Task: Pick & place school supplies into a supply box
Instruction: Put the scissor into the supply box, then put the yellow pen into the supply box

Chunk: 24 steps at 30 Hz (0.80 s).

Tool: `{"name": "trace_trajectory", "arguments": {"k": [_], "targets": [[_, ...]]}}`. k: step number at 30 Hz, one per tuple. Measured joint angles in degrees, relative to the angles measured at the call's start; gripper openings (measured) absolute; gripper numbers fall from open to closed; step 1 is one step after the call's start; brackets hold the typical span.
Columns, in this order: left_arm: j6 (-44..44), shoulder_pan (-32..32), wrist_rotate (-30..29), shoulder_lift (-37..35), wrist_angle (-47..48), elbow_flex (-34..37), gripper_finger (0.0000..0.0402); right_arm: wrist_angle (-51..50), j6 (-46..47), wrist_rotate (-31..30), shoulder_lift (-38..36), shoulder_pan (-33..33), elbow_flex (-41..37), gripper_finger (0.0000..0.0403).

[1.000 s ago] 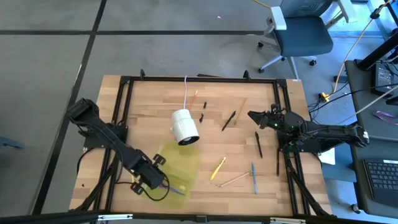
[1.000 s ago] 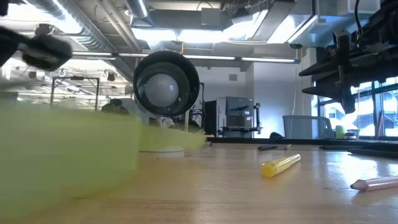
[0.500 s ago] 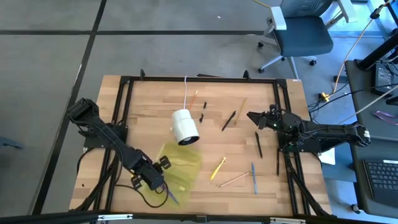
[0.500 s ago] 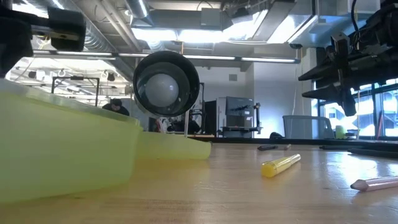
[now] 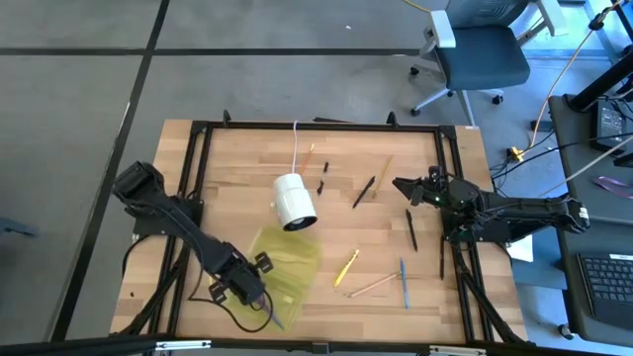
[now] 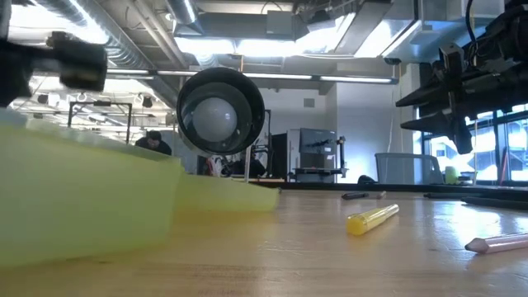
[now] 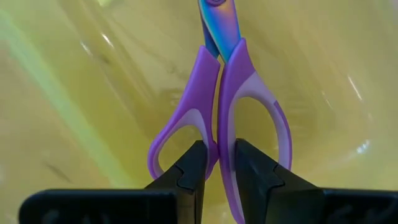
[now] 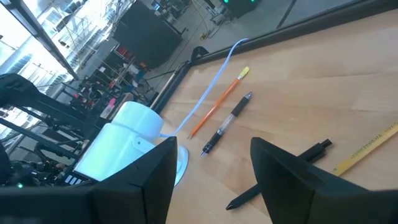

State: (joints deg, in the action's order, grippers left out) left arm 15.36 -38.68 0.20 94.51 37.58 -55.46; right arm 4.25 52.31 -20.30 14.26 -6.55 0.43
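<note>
We see the purple-handled scissors [image 7: 219, 106] pinched at the handle between the left end effector [image 7: 219, 163] fingers, jaws narrow around it, blades pointing away into the translucent yellow-green supply box [image 5: 285, 259], which sits open on the tabletop [image 5: 242, 158] near its front edge, left of centre. In the high view the left end effector [image 5: 249, 288] hovers over the box's front-left part. Just behind the box lies the white cylinder [image 5: 294, 201] on its cord. Loose supplies remain on the wood right of the box: a yellow pen [image 5: 346, 267], a wood-coloured pencil [image 5: 373, 286] and a grey-blue pen [image 5: 404, 282] close together near the front, a black pen [image 5: 410, 228] further right, another black pen [image 5: 364, 191] near the middle, an orange pencil [image 5: 308, 157] and a small black pen [image 5: 324, 175] toward the back. The right end effector [image 5: 404, 186] waits above the right side of the tabletop, fingers apart and holding nothing. An office chair [image 5: 475, 54] stands on the floor beyond the tabletop.
</note>
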Motion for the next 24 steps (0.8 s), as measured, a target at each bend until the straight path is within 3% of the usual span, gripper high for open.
{"name": "trace_trajectory", "arguments": {"k": [7, 17, 24], "targets": [[-5.28, 0.00, -1.15, 3.31, -0.04, 0.00, 0.0079, -0.03, -0.02, 1.01, 0.00, 0.00, 0.00, 0.0208], [-11.70, 0.00, -2.60, 1.84, 2.36, -2.88, 0.0129, -0.07, -0.65, 1.03, 0.00, 0.00, 0.00, 0.0208], [-20.33, 0.46, -5.24, -1.83, 12.75, -8.47, 0.0142, -0.07, -1.88, 1.56, 0.00, -0.02, -0.01, 0.0208]]}}
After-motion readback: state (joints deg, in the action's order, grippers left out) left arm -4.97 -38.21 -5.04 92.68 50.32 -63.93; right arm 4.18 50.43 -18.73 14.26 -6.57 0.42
